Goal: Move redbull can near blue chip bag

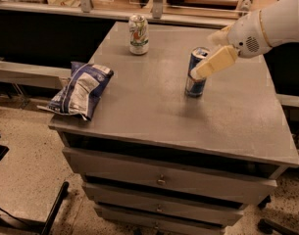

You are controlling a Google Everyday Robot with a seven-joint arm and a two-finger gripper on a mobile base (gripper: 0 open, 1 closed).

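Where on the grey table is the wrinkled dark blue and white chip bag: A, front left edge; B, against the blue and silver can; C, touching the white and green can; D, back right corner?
A: the dark blue and white chip bag lies at the grey table's front left edge; the gripper is at the slim blue and silver can.

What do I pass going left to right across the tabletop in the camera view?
Blue chip bag, white and green can, redbull can; the gripper is at that can, reaching from the right.

Dim warm light, soft sheen on the table beneath the claw.
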